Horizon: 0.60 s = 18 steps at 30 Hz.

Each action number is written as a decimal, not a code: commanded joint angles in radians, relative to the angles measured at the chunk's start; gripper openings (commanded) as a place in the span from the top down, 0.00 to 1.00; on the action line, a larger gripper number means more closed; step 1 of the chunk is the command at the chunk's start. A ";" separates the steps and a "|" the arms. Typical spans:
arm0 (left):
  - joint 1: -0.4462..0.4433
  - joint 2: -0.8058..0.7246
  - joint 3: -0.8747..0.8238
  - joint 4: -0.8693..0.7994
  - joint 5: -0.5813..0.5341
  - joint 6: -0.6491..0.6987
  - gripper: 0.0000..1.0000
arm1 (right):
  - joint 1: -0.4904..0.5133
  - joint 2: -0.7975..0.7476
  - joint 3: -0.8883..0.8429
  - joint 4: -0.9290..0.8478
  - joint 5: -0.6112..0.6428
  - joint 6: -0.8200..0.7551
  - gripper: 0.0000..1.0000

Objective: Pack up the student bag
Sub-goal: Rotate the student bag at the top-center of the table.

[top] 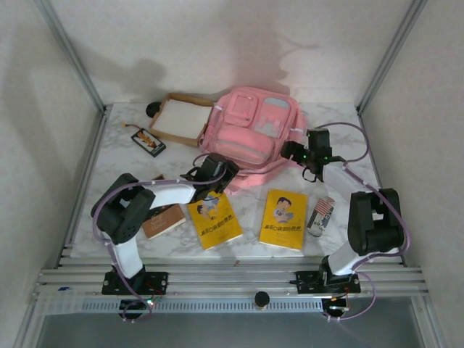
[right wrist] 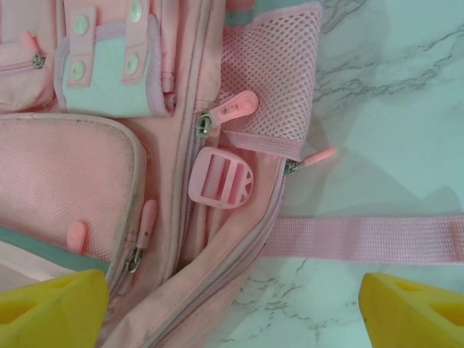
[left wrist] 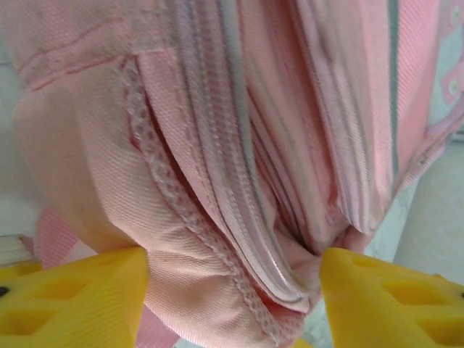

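The pink bag lies flat at the back middle of the marble table, pockets up, its left edge touching a tan tray. The left arm reaches to the bag's near left corner. The left fingers stand apart on either side of a fold of pink cloth with a zip running down it. The cloth fills the gap and meets both fingers, but I cannot tell whether they really pinch it.

The right arm hangs over the bag's right side. The right fingers are spread wide with nothing between them. Below them are a mesh side pocket, a pink buckle and a strap lying out across the table.

Nearer the arms, clear of the bag, lie one yellow book, a second yellow book, a brown book partly under the left arm, and a small striped packet.
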 commanded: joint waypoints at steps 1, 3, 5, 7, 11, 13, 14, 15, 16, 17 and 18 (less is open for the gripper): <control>-0.007 0.044 0.051 -0.095 -0.076 -0.032 0.41 | -0.030 0.014 0.021 0.013 -0.006 -0.019 0.11; -0.006 0.061 0.082 -0.158 -0.120 -0.032 0.45 | -0.044 0.011 0.010 0.027 -0.009 -0.024 0.12; 0.006 0.082 0.098 -0.180 -0.124 -0.026 0.51 | -0.047 0.023 0.008 0.039 -0.017 -0.048 0.12; 0.019 0.094 0.113 -0.209 -0.138 -0.010 0.56 | -0.055 0.047 0.023 0.027 -0.019 -0.058 0.12; 0.071 0.090 0.129 -0.257 -0.180 0.053 0.59 | -0.061 0.079 0.039 0.025 -0.008 -0.080 0.15; 0.110 0.081 0.130 -0.268 -0.181 0.085 0.59 | -0.061 0.091 0.046 0.033 -0.020 -0.097 0.16; 0.130 0.076 0.129 -0.263 -0.181 0.112 0.62 | -0.061 0.100 0.049 0.041 -0.036 -0.110 0.18; 0.146 0.072 0.129 -0.270 -0.187 0.124 0.66 | -0.061 0.107 0.051 0.046 -0.051 -0.127 0.20; 0.165 0.067 0.126 -0.267 -0.187 0.138 0.71 | -0.061 0.115 0.054 0.045 -0.072 -0.147 0.23; 0.184 0.063 0.123 -0.259 -0.183 0.160 0.73 | -0.060 0.122 0.059 0.048 -0.102 -0.174 0.26; 0.199 0.062 0.128 -0.262 -0.181 0.179 0.75 | -0.059 0.125 0.063 0.049 -0.121 -0.198 0.30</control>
